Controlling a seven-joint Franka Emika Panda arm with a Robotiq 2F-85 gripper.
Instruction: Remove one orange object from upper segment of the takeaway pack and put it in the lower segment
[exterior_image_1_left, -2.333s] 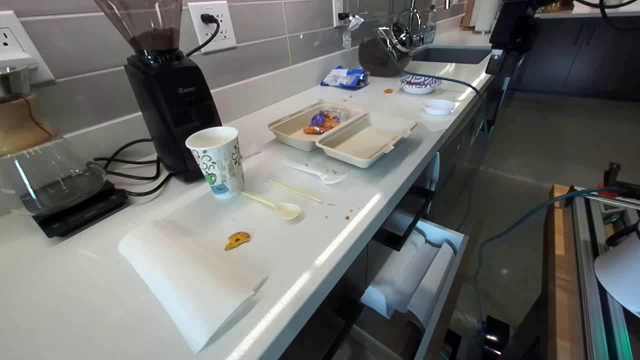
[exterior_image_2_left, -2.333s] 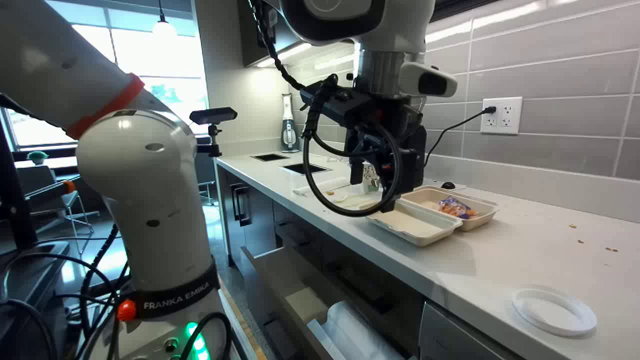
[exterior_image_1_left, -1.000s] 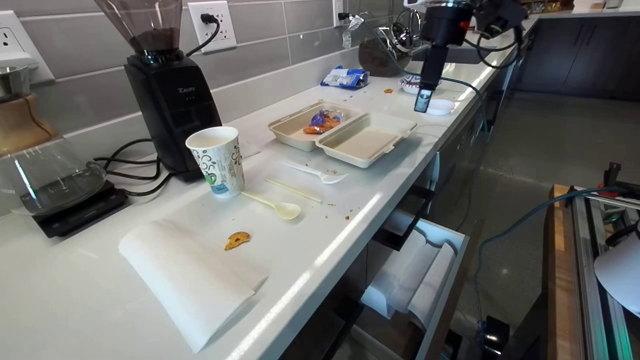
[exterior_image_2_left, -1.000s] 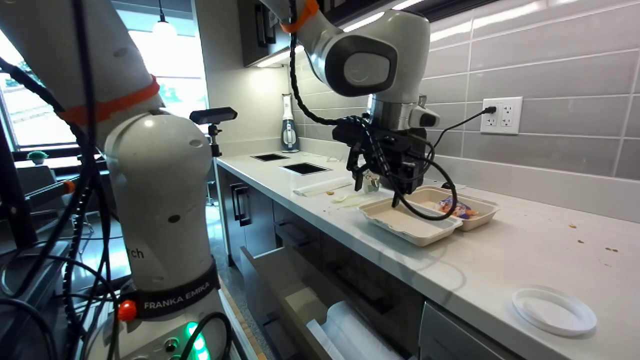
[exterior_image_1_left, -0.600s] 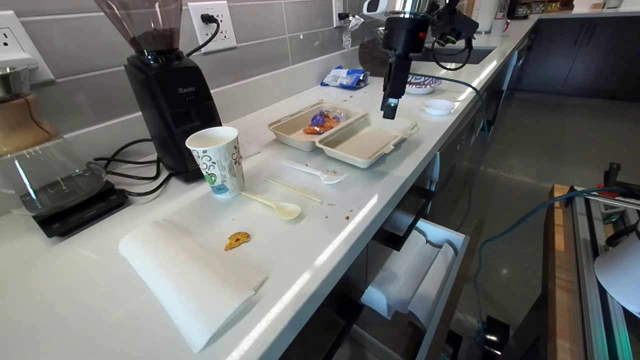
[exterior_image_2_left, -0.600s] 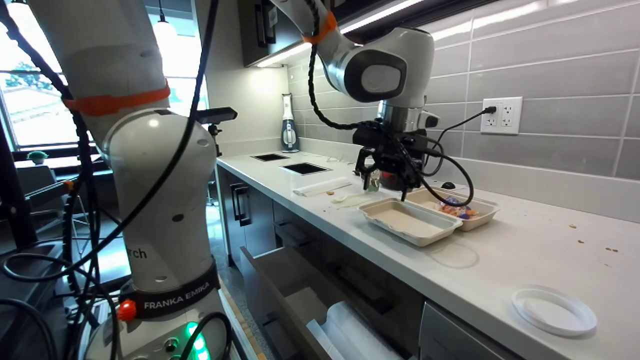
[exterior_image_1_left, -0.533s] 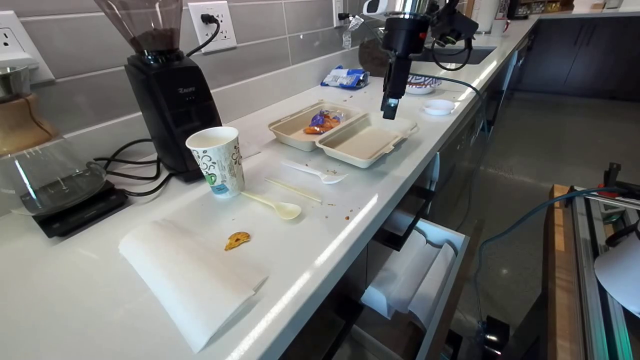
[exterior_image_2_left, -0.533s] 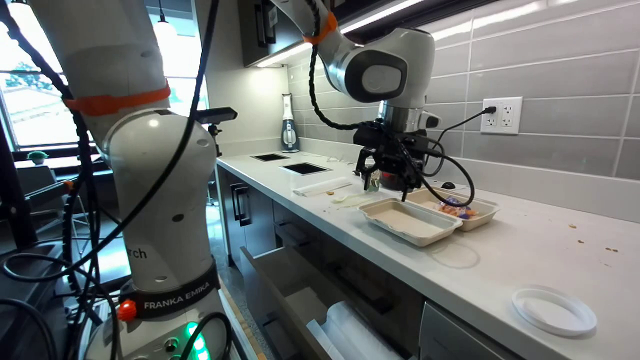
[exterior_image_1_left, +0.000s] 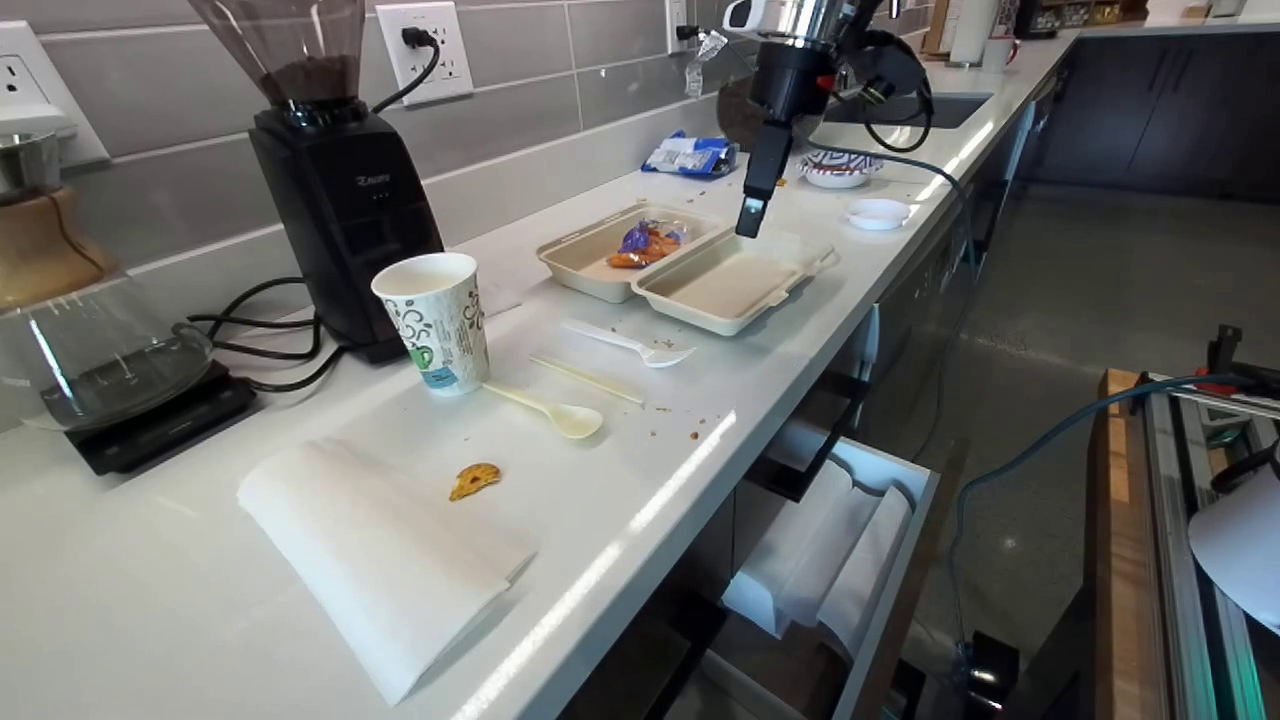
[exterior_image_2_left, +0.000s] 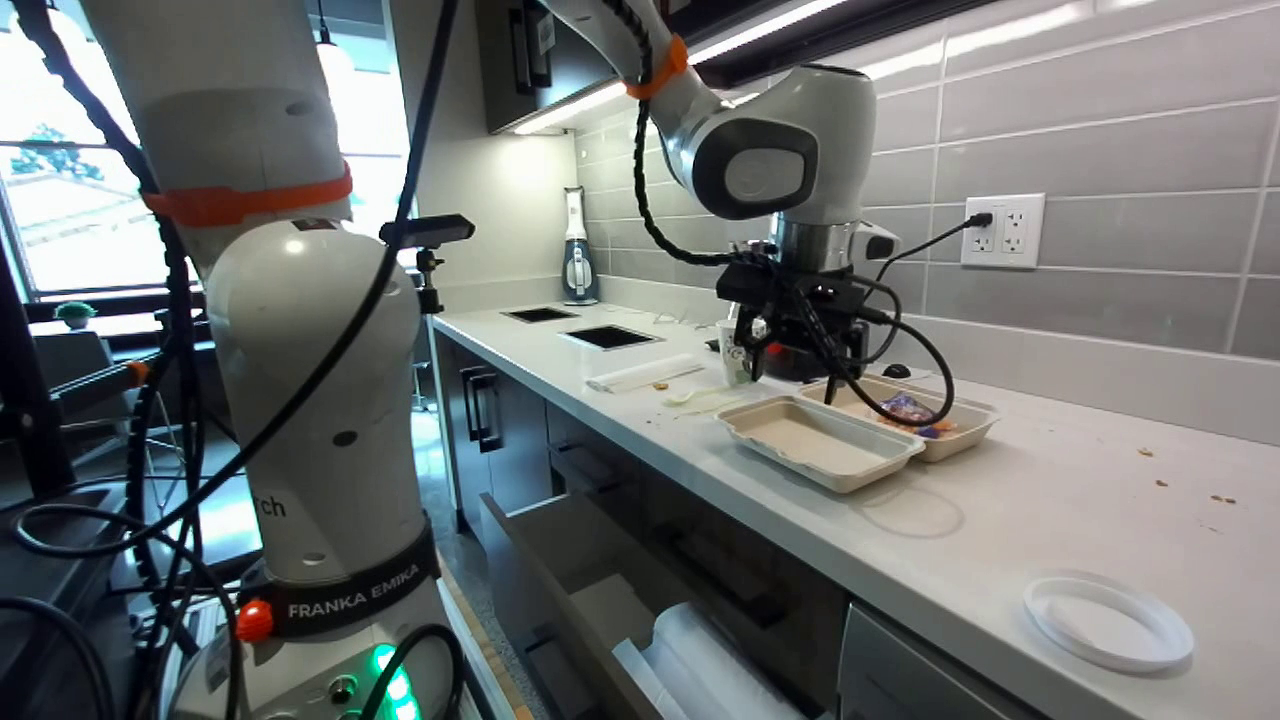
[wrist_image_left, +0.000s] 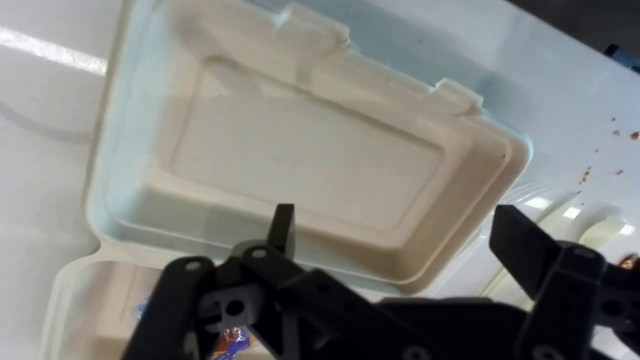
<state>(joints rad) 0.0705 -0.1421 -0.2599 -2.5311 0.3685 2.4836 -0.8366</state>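
The open beige takeaway pack lies on the counter. Its wall-side segment (exterior_image_1_left: 590, 286) holds orange objects (exterior_image_1_left: 640, 255) in clear wrappers with purple print. Its front segment (exterior_image_1_left: 735, 285) is bare inside and fills much of the wrist view (wrist_image_left: 310, 155). In the wrist view the orange objects (wrist_image_left: 231, 340) show only in part, behind the left finger. My gripper (exterior_image_1_left: 750, 215) is above the pack, apart from it. In the wrist view the gripper (wrist_image_left: 395, 212) is open and empty, its fingers wide apart. It also shows in an exterior view (exterior_image_2_left: 795, 378), partly behind its cable.
A paper cup (exterior_image_1_left: 440, 325), white fork (exterior_image_1_left: 640, 345) and pale spoon (exterior_image_1_left: 565, 418) lie before the pack. A white lid (exterior_image_2_left: 1108, 622) and a patterned bowl (exterior_image_1_left: 838, 170) stand beyond it. A black grinder (exterior_image_1_left: 345, 210) stands by the wall. A drawer (exterior_image_1_left: 900, 580) is open below the counter.
My arm has swung in over the counter and my gripper has come down above the pack. In the last half second it shifted slightly toward the wall. The pack and its contents have not moved.
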